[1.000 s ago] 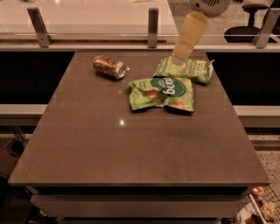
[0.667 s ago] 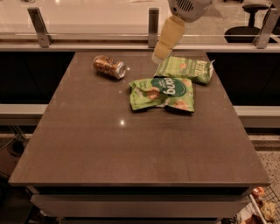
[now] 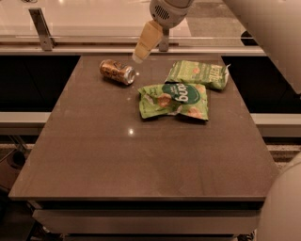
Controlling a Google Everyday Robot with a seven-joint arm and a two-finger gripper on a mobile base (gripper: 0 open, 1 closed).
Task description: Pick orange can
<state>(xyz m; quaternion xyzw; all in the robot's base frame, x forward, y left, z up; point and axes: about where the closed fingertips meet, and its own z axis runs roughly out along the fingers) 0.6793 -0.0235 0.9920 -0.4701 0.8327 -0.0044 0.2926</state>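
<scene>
Tool (image 3: 140,52) at top centre, seen as one pale tapering wedge slanting down and leftward from a rounded grey wrist (image 3: 167,10); impossible to tell whether spread or pressed together; carrying nothing. Tip poised in the air near the orange can (image 3: 117,72), above and to its right in the view, apart from it. Orange can lying on its side on the far left part of the table (image 3: 141,160), shiny silver end turned rightward, clear of its neighbours. Two green snack bags further right: nearer bag (image 3: 174,100) about mid-table, farther bag (image 3: 197,74) beyond it toward the far right corner, edges seeming to touch or overlap; both apart from the can.

Step in hand, by judgement: approach, with the grasp not yet made. Next move probably calling for a short shift left and down over the can's body, closing across the round side rather than along its length, and gently, since a can on its side may roll.

Hidden or doubtful: height of the tool above the table, not readable from a single view; arm above the wrist, cut off by the top edge; scene behind the large pale robot body (image 3: 277,37) at upper right and lower right; printing on the can, too small to read.
</scene>
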